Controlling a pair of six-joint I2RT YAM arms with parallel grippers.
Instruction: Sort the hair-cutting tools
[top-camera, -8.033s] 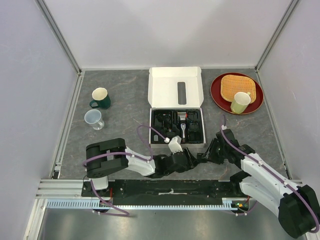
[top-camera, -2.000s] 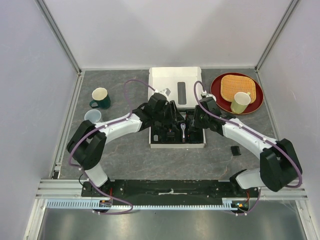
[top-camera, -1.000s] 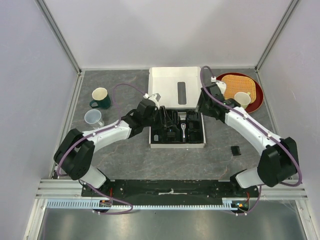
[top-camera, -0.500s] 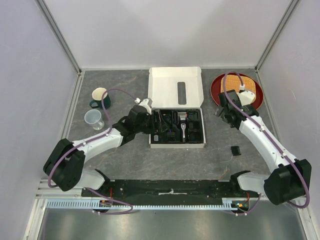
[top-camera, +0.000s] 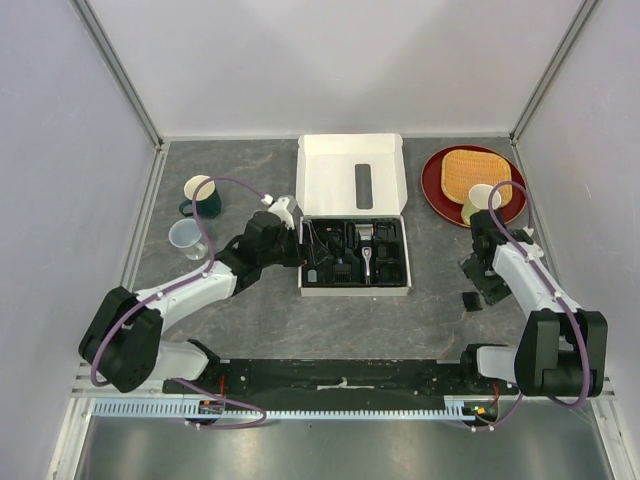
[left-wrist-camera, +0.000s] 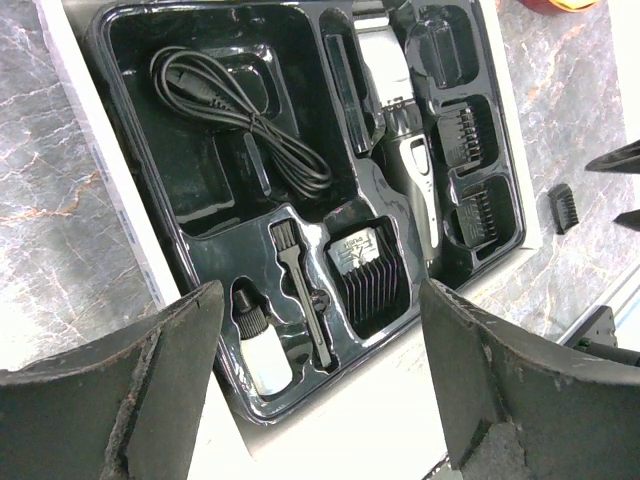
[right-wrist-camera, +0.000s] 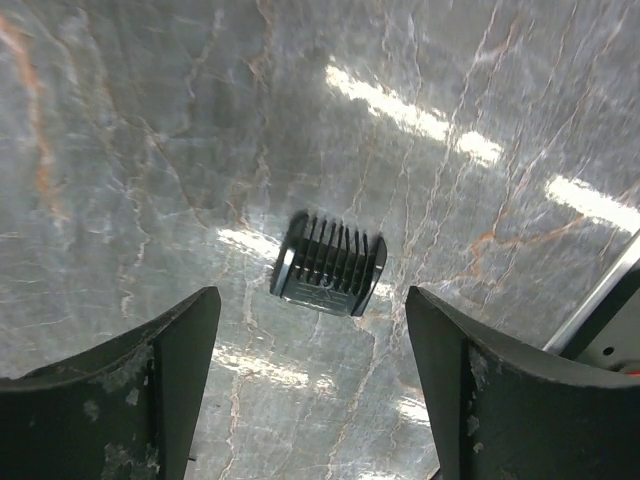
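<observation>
One comb guard (right-wrist-camera: 330, 263): laid flat on the surface (right-wrist-camera: 150, 120), at 4 o'clock from the tray (left-wrist-camera: 110, 150).
Right claw (right-wrist-camera: 312, 340): spread wide, nothing held, poised over that guard.
Left claw (left-wrist-camera: 320, 330): spread wide, nothing held, at the tray's 9 o'clock.
Risk: guard may be skidded or tipped if pinched off-centre.

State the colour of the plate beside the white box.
The plate is red; top external view.

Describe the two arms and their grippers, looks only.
The left arm and right arm have white links between bulky black joints; a purple cable loops along each. The left gripper and right gripper each have two broad dark fingers, scuffed pale at the edges.
</observation>
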